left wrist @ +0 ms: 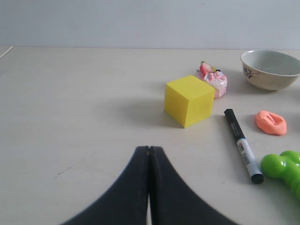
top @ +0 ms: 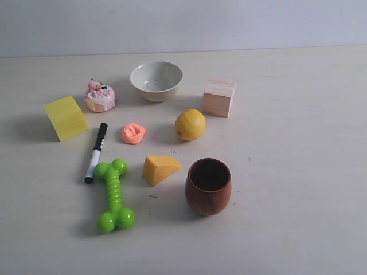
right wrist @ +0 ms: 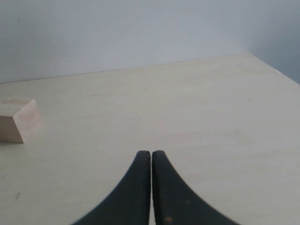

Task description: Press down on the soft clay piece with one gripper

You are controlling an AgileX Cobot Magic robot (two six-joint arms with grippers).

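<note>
I see both the left gripper (left wrist: pixel 149 149) and the right gripper (right wrist: pixel 151 153) pinched closed on nothing, well away from the soft clay piece (top: pixel 133 133), which lies dented on the table (top: pixel 298 172) between the marker (top: pixel 96 152) and the lemon (top: pixel 190 124).

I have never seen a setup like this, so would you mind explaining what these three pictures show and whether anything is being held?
This is a two-armed robot. One picture comes from a camera off the arms and shows the table only; neither arm appears in it. The other two come from cameras on the wrists, each looking past its black gripper: left gripper, right gripper. Both are shut and hold nothing. On the table lie the soft clay piece, a lemon, cheese wedge, bowl, wooden block, brown cup, yellow cube, marker, green toy bone and cake toy.
</note>
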